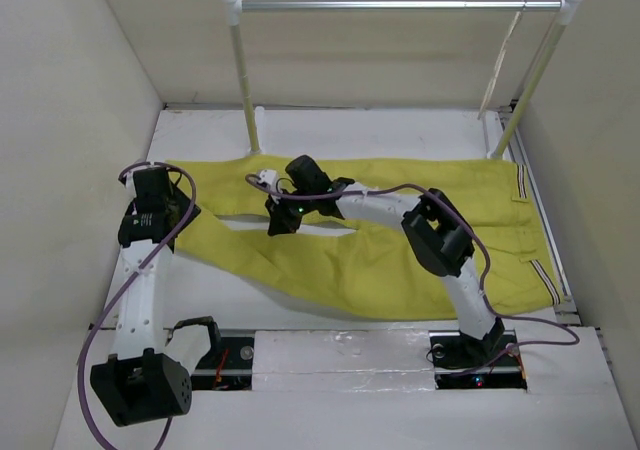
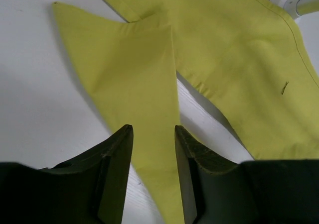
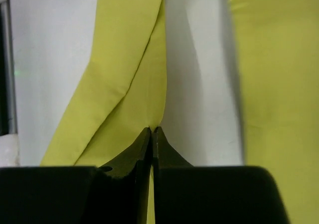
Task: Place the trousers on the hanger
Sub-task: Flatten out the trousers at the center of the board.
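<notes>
Smooth mustard trousers [image 1: 380, 270] lie flat mid-table [image 1: 350, 130], waistband toward the right edge. The thin cream hanger [image 1: 503, 60] dangles at the metal rail [image 1: 400, 5]'s right end. Wrist views alone show the right gripper [image 3: 152, 130] pinching a cloth fold and the left gripper [image 2: 153, 132] part-open well above a pointed flap.

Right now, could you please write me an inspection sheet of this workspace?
Surface: white table, largely covered by cloth.
Job's things: trousers spread flat across the table; hanger hanging from the rail near its right end.
Clutter: nothing seen.
Grippers: left gripper part-open, hovering above a folded leg end; right gripper shut on a fold of the trousers.
Cables: purple cables run along both arms.
Surroundings: plain beige walls on three sides.
</notes>
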You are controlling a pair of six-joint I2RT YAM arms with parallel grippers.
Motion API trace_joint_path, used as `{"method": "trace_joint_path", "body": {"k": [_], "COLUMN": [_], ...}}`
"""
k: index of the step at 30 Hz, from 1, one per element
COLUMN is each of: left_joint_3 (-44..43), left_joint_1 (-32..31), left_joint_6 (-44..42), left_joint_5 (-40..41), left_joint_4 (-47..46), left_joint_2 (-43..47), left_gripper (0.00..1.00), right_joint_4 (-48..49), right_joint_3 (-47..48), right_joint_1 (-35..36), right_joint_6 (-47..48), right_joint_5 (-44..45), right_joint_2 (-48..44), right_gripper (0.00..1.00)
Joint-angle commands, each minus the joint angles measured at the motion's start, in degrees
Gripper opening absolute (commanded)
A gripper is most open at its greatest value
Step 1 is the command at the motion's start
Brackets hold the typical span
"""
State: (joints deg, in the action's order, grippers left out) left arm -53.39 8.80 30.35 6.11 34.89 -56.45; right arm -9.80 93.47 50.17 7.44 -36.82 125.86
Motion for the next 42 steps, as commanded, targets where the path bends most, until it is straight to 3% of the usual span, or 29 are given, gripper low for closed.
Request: {"method": "trace_joint_path", "body": {"k": [1,4,5,8,10,12,15,16,18,21,25,27,32,42], "left_joint_3": [-0.9,-0.6,-0.4,-0.2,0.4,0.2,-2.0,-2.6,-4.9,-7.9,-9.9,-10.9,-14.1,-17.1], "left_joint_1": [0.3,0.3,0.3,0.3,0.3,0.3,0.3,0.3,0.3,-0.3,-2.1,-3.4,-4.0,-7.3], "left_joint_6": [-2.0,-2.8,-3.0,-3.5,-4.3,-5.2,-6.4,-6.8,-7.1,-7.1,-6.4,-6.7,-5.9,-5.9], "left_joint_5": [-1.4,-3.9,-4.6,-4.7,-3.6,-0.8,5.8,6.4,8.6,9.4,13.0,14.3,13.3,19.6], "left_joint_4": [-2.3,-2.7,-3.2,-4.9,-6.0,-6.4,-8.2,-8.5,-9.1,-9.3,-9.6,-10.5,-11.1,-10.4], "left_joint_2": [0.3,-1.2,-1.6,-2.2,-3.3,-7.8,-14.1,-15.4,-20.0,-25.8,-29.9,-30.8,-36.8,-42.4], "left_gripper": [0.36,0.4,0.41,0.43,0.49,0.51,0.52,0.51,0.5,0.48,0.51,0.54,0.5,0.44], "right_joint_4": [1.7,-3.0,-1.9,0.6,1.2,0.3,0.5,0.8,1.6,2.9,4.4,4.0,5.4,0.2], "right_joint_3": [4.2,5.9,5.0,-0.4,-2.8,-5.8,-10.8,-12.2,-16.7,-23.1,-30.0,-31.7,-36.2,-32.4], "right_joint_1": [-0.6,-0.1,0.7,1.2,1.2,1.2,1.2,1.9,2.4,3.6,5.7,7.7,11.7,12.2], "right_joint_6": [-0.1,1.4,1.5,1.1,0.8,1.3,1.8,1.4,1.3,0.4,-1.2,-1.1,-3.0,-1.8], "right_joint_5": [3.2,0.3,0.3,2.3,2.5,3.8,4.0,4.0,5.0,6.1,6.3,6.3,8.6,11.6], "right_joint_2": [-1.2,1.5,0.8,-4.1,-6.4,-10.0,-16.2,-17.7,-22.6,-27.5,-34.7,-35.9,-38.2,-43.1], "right_gripper": [0.09,0.41,0.44,0.45,0.45,0.44,0.25,0.09,0.0,0.0,0.3,0.36,0.37,0.37]}}
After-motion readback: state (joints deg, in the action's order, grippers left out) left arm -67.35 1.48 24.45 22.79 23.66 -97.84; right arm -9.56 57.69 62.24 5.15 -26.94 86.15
